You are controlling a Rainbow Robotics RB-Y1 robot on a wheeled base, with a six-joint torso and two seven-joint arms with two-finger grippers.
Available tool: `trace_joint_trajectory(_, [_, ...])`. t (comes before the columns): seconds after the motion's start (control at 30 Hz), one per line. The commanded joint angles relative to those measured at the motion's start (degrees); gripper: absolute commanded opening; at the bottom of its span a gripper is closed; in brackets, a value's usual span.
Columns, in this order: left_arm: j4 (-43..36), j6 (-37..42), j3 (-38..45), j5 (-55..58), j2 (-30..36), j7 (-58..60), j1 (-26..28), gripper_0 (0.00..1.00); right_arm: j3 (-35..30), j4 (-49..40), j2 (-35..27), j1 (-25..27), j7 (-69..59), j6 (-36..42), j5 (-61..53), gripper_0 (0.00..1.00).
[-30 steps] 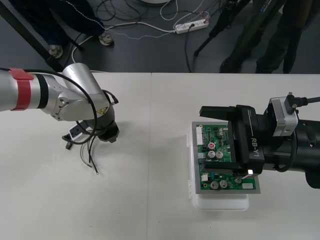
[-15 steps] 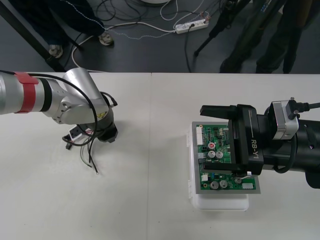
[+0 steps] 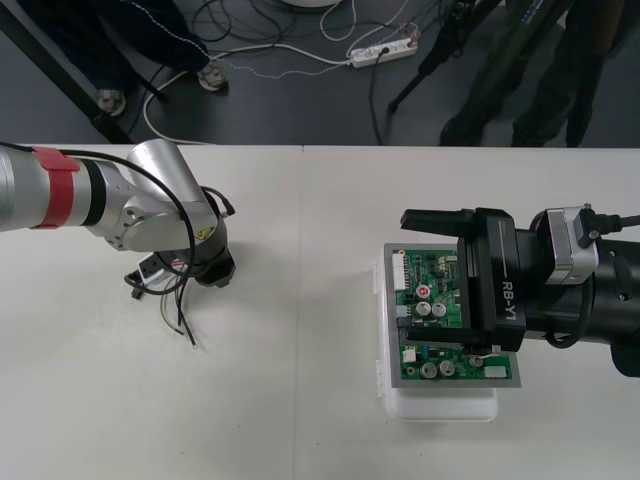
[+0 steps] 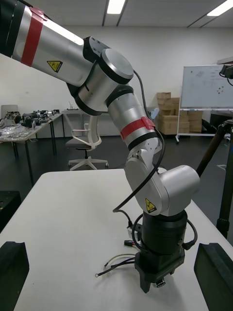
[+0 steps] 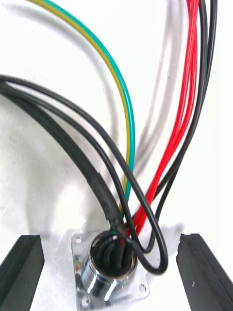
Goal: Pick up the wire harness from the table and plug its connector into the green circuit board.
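Since a second ago the left arm has swung slightly toward the middle of the bench, while the left hand has only sunk a little. The right arm has barely drifted.

From the front, the small wire harness of thin red, black and green wires lies on the plain light bench under and beside the left hand. It is well apart from the flat green circuit board on its white plastic base. The right hand hovers over that board with its black fingers spread and nothing between them.

From the right wrist, those spread fingers frame the left arm, which slants down from the upper left toward the bench. Loose wire ends trail out beside its hand.

From the left wrist, the left hand's fingers stand wide apart on either side of the harness's round metal socket with its square flange. The socket rests on the bench between them, and neither pad appears to touch it.

I judge this to be the pick-up step, lined up but not yet gripped. Next I would close squarely on the socket end without pinching stray loops, then lift.

I count one harness, one socket, one board, one base and two hands. There is one green-yellow wire, with several black and red ones that I cannot separate.
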Motion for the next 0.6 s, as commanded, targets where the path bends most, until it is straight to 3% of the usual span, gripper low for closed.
trace_joint_trajectory(0.03, [0.64, 1.95, -1.15, 0.12, -1.16, -1.34, -2.95, 0.79, -0.93, -0.51, -0.55, -0.67, 1.79, -0.34, -0.16, 1.0])
trace_joint_trajectory(0.27, [0.64, 2.04, -1.24, 0.12, -1.24, -1.34, -2.86, 0.67, -0.93, -0.51, -0.55, -0.67, 1.88, -0.34, -0.16, 1.0])
trace_joint_trajectory(0.33, [0.56, 1.95, -1.32, 0.12, -1.33, -1.34, -2.86, 0.56, -0.93, -0.6, -0.55, -0.67, 1.88, -0.34, -0.16, 1.0])
trace_joint_trajectory(0.4, [0.64, 1.95, -2.03, 0.12, -1.86, -1.34, -2.95, 0.22, -0.93, -0.6, -0.55, -0.67, 1.79, -0.34, -0.16, 1.0])
trace_joint_trajectory(0.47, [0.56, 2.04, -2.47, -0.14, -1.95, -1.25, -2.95, 0.0, -0.93, -0.51, -0.55, -0.67, 1.88, -0.34, -0.16, 1.0])
trace_joint_trajectory(0.6, [0.82, 2.39, -2.64, -0.32, -1.95, -1.16, -2.86, 0.0, -0.93, -0.51, -0.55, -0.67, 1.7, -0.34, -0.16, 1.0])
